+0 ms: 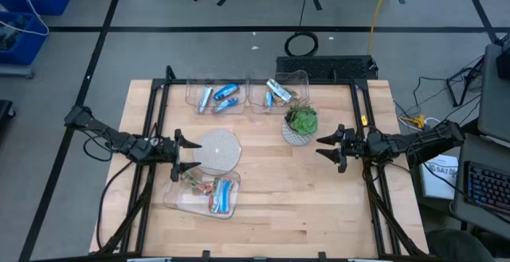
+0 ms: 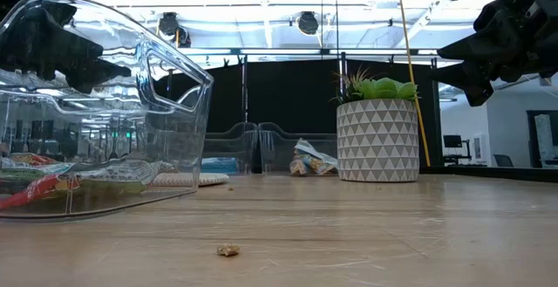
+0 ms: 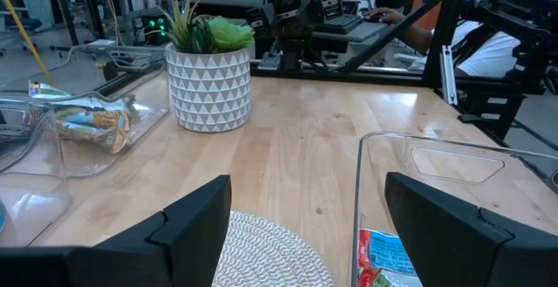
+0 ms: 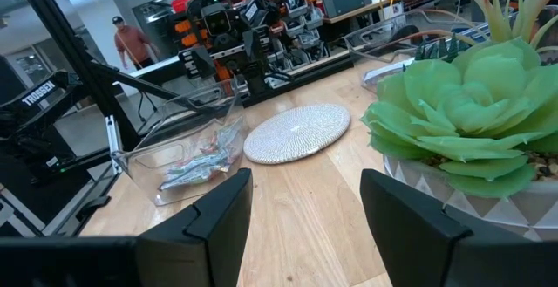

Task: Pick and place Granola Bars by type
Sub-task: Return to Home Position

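Since the table (image 1: 311, 214) lies bare across its middle and near right corner, I have open room there. Two clear bins stand side by side at the far edge: the left bin (image 1: 194, 95) holds blue granola bars (image 1: 225, 95), and the right bin (image 1: 300, 77) holds silver-green bars (image 1: 276, 93). A third bin (image 1: 172, 198) at front left holds red and blue bars (image 1: 220, 192). The potted plant (image 1: 300, 124) stands near my right gripper (image 1: 325, 146), and the round mat (image 1: 217, 149) lies just beside my left gripper (image 1: 190, 156). The left gripper is open, the right one part open, and both are empty.
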